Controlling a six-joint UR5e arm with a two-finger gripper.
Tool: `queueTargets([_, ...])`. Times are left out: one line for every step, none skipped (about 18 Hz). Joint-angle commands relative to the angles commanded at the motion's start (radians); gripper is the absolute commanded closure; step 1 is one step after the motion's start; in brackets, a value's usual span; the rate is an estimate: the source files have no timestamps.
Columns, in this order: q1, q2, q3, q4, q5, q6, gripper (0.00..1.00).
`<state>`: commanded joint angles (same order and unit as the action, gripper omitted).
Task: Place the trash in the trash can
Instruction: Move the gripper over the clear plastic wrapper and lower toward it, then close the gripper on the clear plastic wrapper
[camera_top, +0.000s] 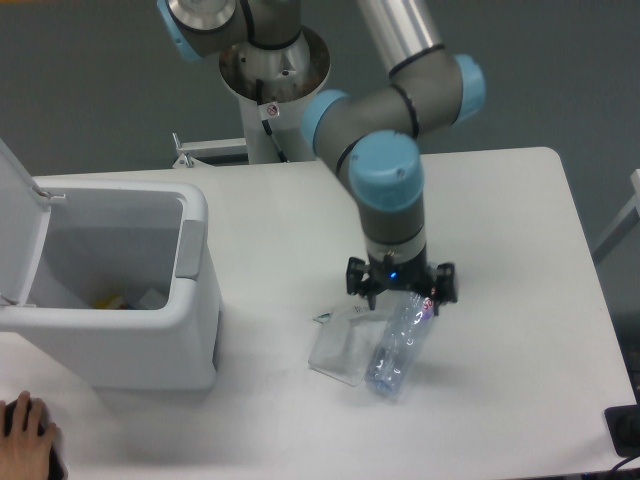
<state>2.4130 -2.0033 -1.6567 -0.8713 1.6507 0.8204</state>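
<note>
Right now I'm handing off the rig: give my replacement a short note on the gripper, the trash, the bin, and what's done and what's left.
Gripper: open, low over the upper end of the bottle, nothing held.
Bottle: lying on the table, right of the bin.
Pouch: flat on the table, against the bottle's left side.
Bin: lid open, a few small items already at the bottom.
A person's hand is at the bottom left corner, near the bin.
Done: neither piece is in yet.
Left: grasp the bottle, drop it in the bin, then the pouch.
</note>
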Motion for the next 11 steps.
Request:
queueTargets([-0.008, -0.005, -0.003, 0.000, -0.014, 0.014, 0.00])
queueTargets([-0.011, -0.005, -0.008, 0.000, -0.026, 0.025, 0.00])
queueTargets([-0.012, -0.005, -0.011, 0.000, -0.041, 0.037, 0.00])
queueTargets([-0.014, -0.005, -0.017, 0.000, -0.055, 0.049, 0.00])
queueTargets([-0.017, -0.005, -0.024, -0.002, -0.069, 0.061, 0.00])
queueTargets([-0.023, -0.008, -0.034, -0.002, -0.081, 0.072, 0.00])
queueTargets([-0.028, -0.017, -0.049, 0.000, -0.083, 0.086, 0.00])
queueTargets([-0.032, -0.019, -0.060, 0.000, -0.084, 0.091, 0.00])
queueTargets([-0.044, -0.025, -0.063, 0.000, -0.089, 0.089, 0.00])
queueTargets([-0.049, -0.038, -0.061, 0.000, -0.092, 0.089, 0.00])
queueTargets([-0.052, -0.054, -0.061, 0.000, -0.092, 0.089, 0.00])
